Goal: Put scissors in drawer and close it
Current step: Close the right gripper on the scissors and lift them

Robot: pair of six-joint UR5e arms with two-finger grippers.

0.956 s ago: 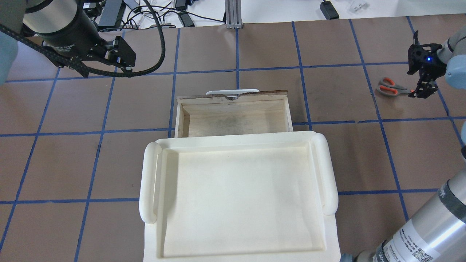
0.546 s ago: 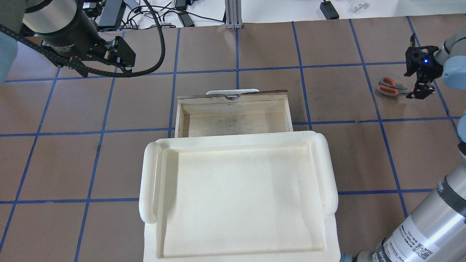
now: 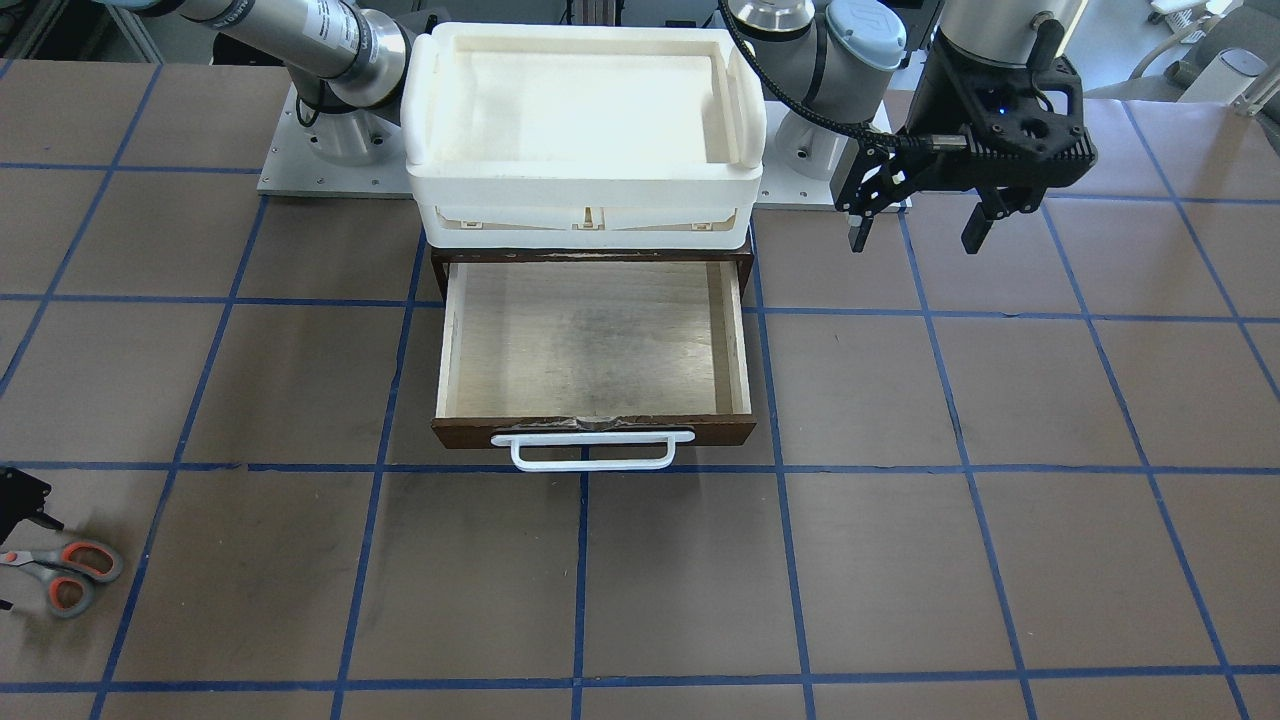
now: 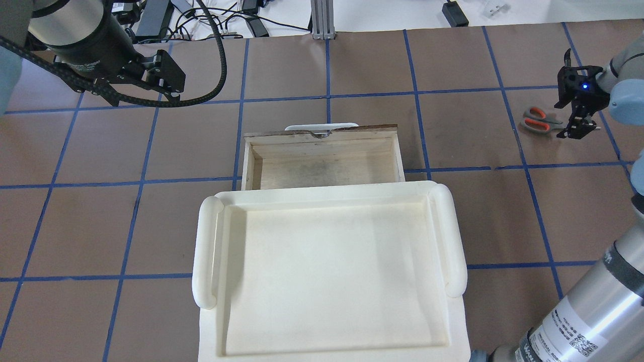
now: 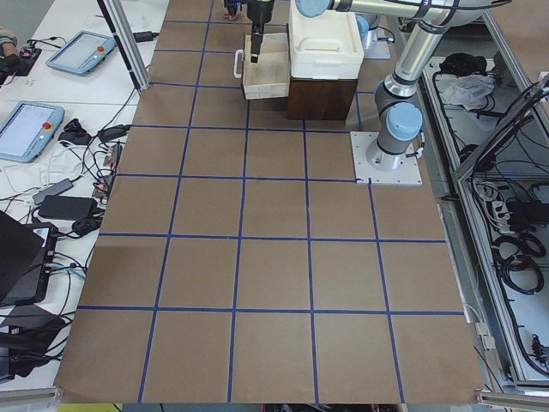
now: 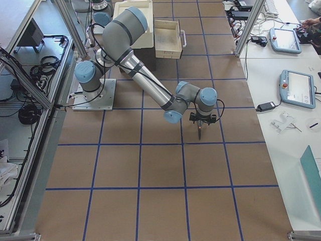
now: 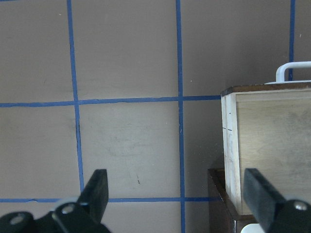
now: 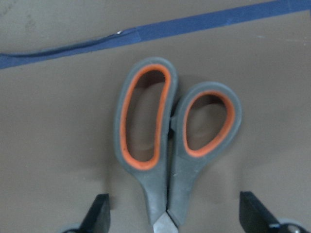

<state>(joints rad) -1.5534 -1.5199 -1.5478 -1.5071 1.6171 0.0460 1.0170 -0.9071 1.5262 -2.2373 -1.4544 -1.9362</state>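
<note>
- We are reading across the overhead view, starting with the left gripper (image 3: 916,235). It is hanging above the table (image 4: 100,216), off the drawer's left side. Its fingers are standing wide apart and holding nothing.
- In the middle the drawer (image 4: 327,168) is sitting pulled out. We are seeing bare plywood inside and nothing lying in it.
- The drawer's white handle (image 3: 590,465) is pointing away from the robot, and nothing is touching it.
- The white tray (image 4: 327,271) is sitting on top of the cabinet above the drawer, and we are not counting it as the target.
- Further right the scissors (image 4: 546,121) are lying flat on the table, well apart from the drawer, with the loops pointing towards the drawer side.
- The right gripper (image 8: 177,216) is hovering right over the scissors. Its fingers are spread wide, one on each side of the shank just below the loops. They are not gripping yet, and we cannot tell whether the tips are touching the table.
- For progress, we are judging that only the open drawer is in place and that the pickup is just being lined up.
- Closing on the scissors, lifting them, carrying them over and dropping them in are all left.
- Pushing the drawer shut is also left to do.
</note>
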